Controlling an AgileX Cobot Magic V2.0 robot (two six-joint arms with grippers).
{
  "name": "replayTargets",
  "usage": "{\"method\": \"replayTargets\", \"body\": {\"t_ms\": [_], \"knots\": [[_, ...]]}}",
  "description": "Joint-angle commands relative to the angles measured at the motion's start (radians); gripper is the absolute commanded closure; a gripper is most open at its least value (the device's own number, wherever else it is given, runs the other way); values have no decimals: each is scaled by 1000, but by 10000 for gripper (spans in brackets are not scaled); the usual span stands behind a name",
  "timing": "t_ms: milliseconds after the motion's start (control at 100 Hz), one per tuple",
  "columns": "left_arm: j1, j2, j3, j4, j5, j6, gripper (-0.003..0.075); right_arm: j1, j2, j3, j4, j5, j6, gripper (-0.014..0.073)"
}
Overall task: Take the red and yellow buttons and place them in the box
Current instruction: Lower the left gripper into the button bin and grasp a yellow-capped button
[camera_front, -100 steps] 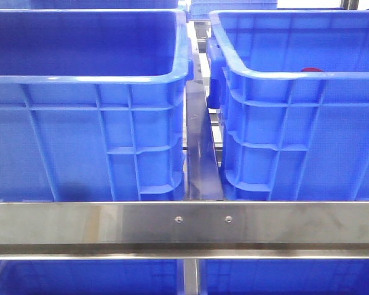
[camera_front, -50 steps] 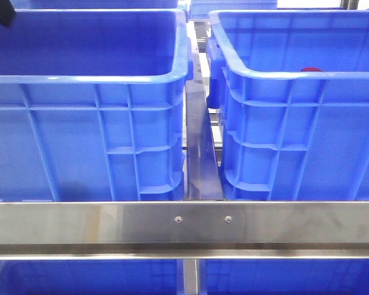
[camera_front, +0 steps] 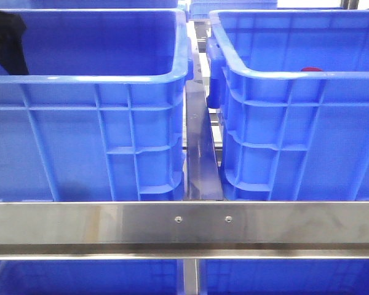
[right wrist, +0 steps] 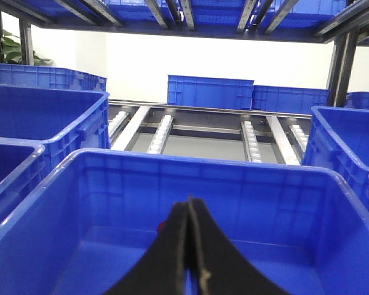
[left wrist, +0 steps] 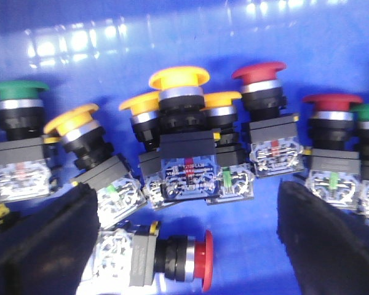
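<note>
In the left wrist view, several red and yellow buttons stand on the blue floor of the left crate (camera_front: 86, 80): yellow ones (left wrist: 178, 77) in the middle, red ones (left wrist: 258, 70) to one side. One red button (left wrist: 200, 267) lies on its side between the fingers (left wrist: 40, 246) of my left gripper (left wrist: 186, 190), which is open and holds nothing. In the front view that gripper (camera_front: 6, 40) shows as a black shape at the left crate's far left. The box (camera_front: 295, 77) on the right shows a bit of red (camera_front: 312, 69) above its front rim. My right gripper (right wrist: 189, 204) is shut and empty above the box.
Green-capped buttons (left wrist: 15, 89) stand among the others. A steel rail (camera_front: 184, 224) runs across in front of the crates, with a narrow gap (camera_front: 200, 147) between them. More blue crates (right wrist: 209, 92) and roller tracks (right wrist: 160, 132) lie behind.
The black shape of my left gripper has come into the front view from the upper left and dropped lower into the left crate. The rest has not moved.
</note>
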Motion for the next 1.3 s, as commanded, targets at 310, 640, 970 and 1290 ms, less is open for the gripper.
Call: {"method": "replayTargets", "body": {"t_ms": [310, 640, 970, 1290], "knots": [[5, 37, -34, -2, -144, -2, 174, 1, 6, -25, 81, 35, -3, 662], [5, 99, -34, -2, -169, -2, 174, 1, 6, -25, 81, 35, -3, 662], [5, 103, -34, -2, -169, -2, 400, 1, 6, -25, 81, 35, -3, 662], [5, 95, -34, -2, -151, -2, 739, 1, 6, -25, 81, 35, -3, 662]]}}
